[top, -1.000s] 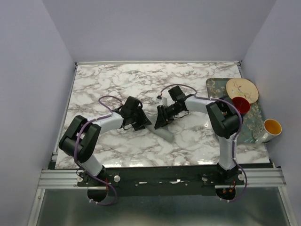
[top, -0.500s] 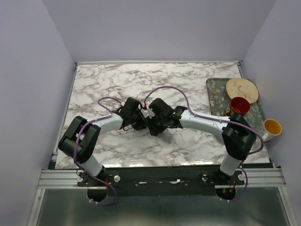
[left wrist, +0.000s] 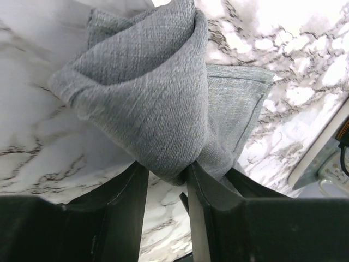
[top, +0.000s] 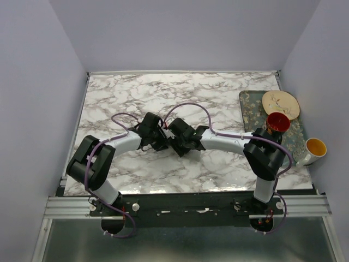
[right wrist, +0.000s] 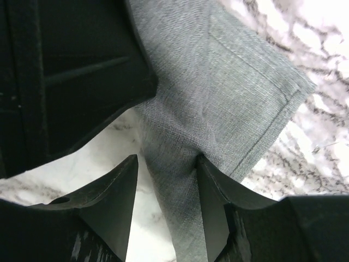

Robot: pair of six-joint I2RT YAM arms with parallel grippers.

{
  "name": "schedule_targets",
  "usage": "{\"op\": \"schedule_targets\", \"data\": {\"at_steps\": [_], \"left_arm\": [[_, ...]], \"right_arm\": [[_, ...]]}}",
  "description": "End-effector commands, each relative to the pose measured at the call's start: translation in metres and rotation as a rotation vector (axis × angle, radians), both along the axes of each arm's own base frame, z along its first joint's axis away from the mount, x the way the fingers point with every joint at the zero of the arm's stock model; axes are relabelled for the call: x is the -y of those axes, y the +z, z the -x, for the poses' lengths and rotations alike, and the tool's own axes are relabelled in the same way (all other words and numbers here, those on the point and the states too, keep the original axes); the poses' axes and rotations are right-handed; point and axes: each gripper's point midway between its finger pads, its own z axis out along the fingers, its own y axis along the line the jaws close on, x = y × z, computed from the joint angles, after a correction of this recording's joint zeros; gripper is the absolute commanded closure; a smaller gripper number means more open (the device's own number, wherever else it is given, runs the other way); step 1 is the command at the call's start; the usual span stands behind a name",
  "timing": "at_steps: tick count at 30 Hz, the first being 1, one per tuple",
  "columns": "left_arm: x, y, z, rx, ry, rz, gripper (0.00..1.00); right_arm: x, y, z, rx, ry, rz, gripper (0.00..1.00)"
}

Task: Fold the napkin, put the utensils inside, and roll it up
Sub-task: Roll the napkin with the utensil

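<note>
I work at a counter (top: 218, 93) patterned like white marble and run through with grey veins, which fills the bottom of a small booth. Pale lavender walls close me in on three sides: a back wall (top: 180, 33) beyond the far edge, and a left wall (top: 32, 109) and a right wall (top: 324, 65) rising at either side. Along my near edge runs a slotted aluminium rail (top: 71, 207), and below it lies a dull grey metal sheet (top: 185, 243). The light is soft and even, leaving a faint sheen on the marble.
</note>
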Motion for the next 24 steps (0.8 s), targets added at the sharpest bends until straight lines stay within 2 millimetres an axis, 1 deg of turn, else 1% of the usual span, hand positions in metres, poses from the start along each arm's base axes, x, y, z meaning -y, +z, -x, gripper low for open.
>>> {"op": "schedule_targets", "data": {"at_steps": [1, 2, 3, 4, 5, 9, 10, 12, 13, 14, 15, 16, 17, 19, 21, 22, 23, 24], "left_arm": [[0.008, 0.023, -0.003, 0.032, -0.022, 0.043, 0.56], [0.008, 0.025, -0.004, 0.038, -0.026, 0.045, 0.52], [0.006, 0.026, -0.004, 0.045, -0.033, 0.034, 0.49], [0.004, 0.028, -0.004, 0.047, -0.034, 0.027, 0.46], [0.002, 0.030, -0.005, 0.056, -0.034, 0.024, 0.42], [-0.010, 0.036, -0.005, 0.083, -0.029, 0.007, 0.39], [-0.012, 0.041, -0.005, 0.101, -0.036, 0.003, 0.38], [-0.018, 0.044, -0.005, 0.114, -0.036, -0.012, 0.37], [-0.025, 0.047, -0.006, 0.128, -0.028, -0.035, 0.37], [-0.029, 0.048, -0.004, 0.134, -0.027, -0.043, 0.36], [-0.032, 0.051, -0.005, 0.145, -0.020, -0.049, 0.36], [-0.038, 0.052, -0.001, 0.150, -0.011, -0.055, 0.35], [-0.042, 0.053, -0.001, 0.157, -0.003, -0.059, 0.35], [-0.047, 0.051, 0.003, 0.154, 0.007, -0.058, 0.34], [-0.049, 0.052, 0.006, 0.150, 0.013, -0.053, 0.34], [-0.049, 0.052, 0.008, 0.150, 0.011, -0.049, 0.34], [-0.049, 0.053, 0.008, 0.154, 0.013, -0.045, 0.34], [-0.049, 0.054, 0.010, 0.158, 0.011, -0.044, 0.33]], "right_arm": [[0.013, -0.032, -0.017, 0.108, -0.004, 0.166, 0.46], [0.014, -0.038, -0.019, 0.109, -0.004, 0.183, 0.47], [0.015, -0.037, -0.022, 0.121, -0.003, 0.196, 0.50], [0.015, -0.037, -0.023, 0.125, -0.004, 0.196, 0.55], [0.014, -0.036, -0.023, 0.124, -0.003, 0.190, 0.59], [0.004, -0.033, -0.021, 0.096, 0.017, 0.148, 0.72], [0.001, -0.033, -0.018, 0.072, 0.030, 0.130, 0.78], [-0.003, -0.029, -0.015, 0.027, 0.037, 0.096, 0.83], [-0.009, -0.029, -0.008, -0.027, 0.056, 0.048, 0.87], [-0.007, -0.027, -0.010, -0.062, 0.040, 0.011, 0.88], [-0.008, -0.026, -0.007, -0.108, 0.026, -0.028, 0.90], [-0.015, -0.019, 0.000, -0.171, 0.049, -0.096, 0.91], [-0.012, -0.017, -0.004, -0.205, 0.032, -0.131, 0.92], [-0.017, -0.010, -0.001, -0.274, 0.033, -0.200, 0.93], [-0.021, -0.003, 0.006, -0.403, 0.052, -0.301, 0.93], [-0.025, 0.003, 0.005, -0.456, 0.042, -0.344, 0.93], [-0.025, 0.003, 0.009, -0.551, 0.048, -0.398, 0.94], [-0.025, 0.004, 0.011, -0.591, 0.047, -0.417, 0.94]]}}
